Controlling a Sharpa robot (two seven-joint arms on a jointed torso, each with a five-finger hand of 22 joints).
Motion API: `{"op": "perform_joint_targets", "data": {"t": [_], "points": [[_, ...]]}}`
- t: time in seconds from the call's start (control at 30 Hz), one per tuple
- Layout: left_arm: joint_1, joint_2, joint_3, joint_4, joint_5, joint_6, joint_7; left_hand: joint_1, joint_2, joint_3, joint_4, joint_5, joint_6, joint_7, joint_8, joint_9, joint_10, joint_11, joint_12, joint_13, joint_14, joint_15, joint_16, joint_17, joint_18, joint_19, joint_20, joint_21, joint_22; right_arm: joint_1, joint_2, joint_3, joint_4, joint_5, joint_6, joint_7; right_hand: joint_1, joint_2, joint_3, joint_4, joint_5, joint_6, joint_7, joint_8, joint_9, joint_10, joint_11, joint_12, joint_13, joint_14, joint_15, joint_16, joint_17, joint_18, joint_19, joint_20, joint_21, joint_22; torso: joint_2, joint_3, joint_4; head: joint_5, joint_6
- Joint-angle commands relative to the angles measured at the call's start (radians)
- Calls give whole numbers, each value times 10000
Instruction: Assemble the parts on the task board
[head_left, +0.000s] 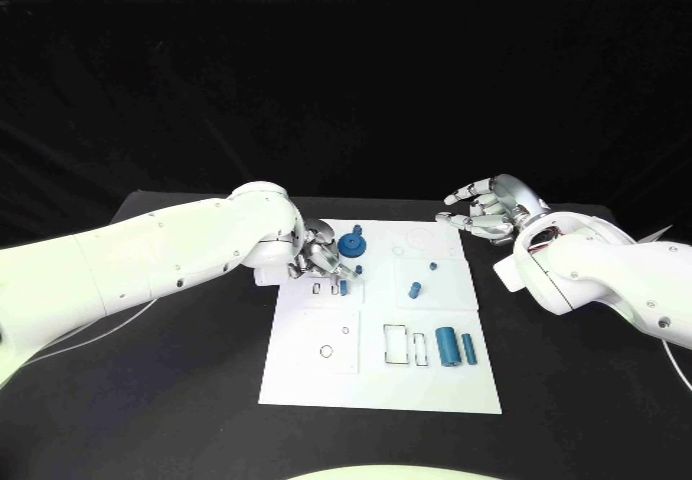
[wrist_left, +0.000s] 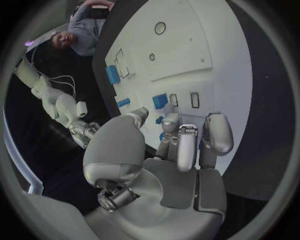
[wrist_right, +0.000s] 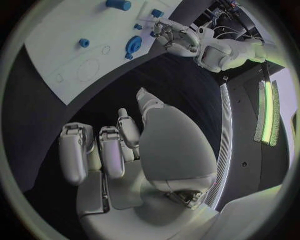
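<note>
- The black worktop (head_left: 173, 380) carried the white task board (head_left: 382, 385) at its middle, lying flat.
- The left arm (head_left: 130, 260) reached in from the left over the black worktop, and the left robot hand (head_left: 317, 256) sat low over the board's far-left area.
- The left robot hand's fingers (wrist_left: 187, 145) were curled down together toward the board around a small blue piece (wrist_left: 164, 136); whether they actually pinched it could not be told.
- Just beside that hand lay a small blue block (head_left: 343, 287), next to two small rectangular outlines on the board.
- A blue gear-shaped part (head_left: 355, 244) stood on the board's far side, right beside the left robot hand's fingertips.
- Nearer the board's middle sat a small blue peg (head_left: 433, 267) and, a little closer to the robot, another short blue piece (head_left: 414, 291).
- On the near half of the board, a thick blue cylinder (head_left: 449, 346) lay beside a thinner blue rod (head_left: 469, 347), both just right of two upright rectangular outlines.
- The right robot hand (head_left: 488, 212) hovered off the board's far-right corner, over the black worktop, holding nothing, its fingers (wrist_right: 109, 150) loosely bent and apart.
</note>
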Motion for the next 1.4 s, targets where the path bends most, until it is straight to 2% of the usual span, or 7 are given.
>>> {"op": "perform_joint_targets", "data": {"t": [0.03, 0.67, 0.93, 1.4], "points": [[4, 37, -1, 20, 64, 185, 4, 159, 25, 40, -31, 39, -59, -29, 29, 26, -32, 7, 17, 19, 736, -69, 35, 1997, -144, 30, -20, 49, 21, 0, 22, 3, -15, -149, 22, 23, 46, 46, 40, 0, 32, 63, -7, 63, 10, -75, -18, -54, 1, 861, -82, -52, 1962, 178, 498, -68, -2, 1681, 0, 7, 8, 2, -21], [0, 58, -11, 4, 233, 359, -4, 391, 103, 132, -44, 33, -46, -38, 30, 123, 20, -1, 65, 95, 765, -72, 64, 2059, -156, 57, -20, 90, 95, -2, 80, 2, -62, -149, 76, 2, 48, 53, 48, 2, 31, 60, -8, 71, 10, -73, -19, -53, 1, 863, -84, -47, 1971, 162, 526, -71, 58, 1728, 0, 6, 4, 18, -56], [-43, 107, -50, -138, 250, 423, -7, 438, 113, 149, -46, 33, -41, -42, 29, 142, 16, -3, 61, 87, 768, -74, 67, 2066, -157, 58, -21, 95, 102, -2, 78, 2, -65, -147, 78, 4, 39, 60, 57, 14, 27, 56, -9, 86, 12, -69, -21, -52, -1, 857, -87, -61, 1948, 160, 531, -75, 65, 1734, 17, 8, -14, 0, -62], [-66, 107, -98, -151, 397, 397, -2, 461, 121, 158, -42, 32, -37, -43, 28, 155, 34, -4, 77, 112, 771, -74, 69, 2071, -157, 58, -21, 99, 107, -4, 81, 2, -82, -140, 94, 7, 27, 60, 60, 25, 23, 52, -11, 99, 13, -67, -23, -53, -5, 853, -89, -69, 1934, 162, 529, -78, 56, 1728, 8, 15, 4, -36, -111]]}}
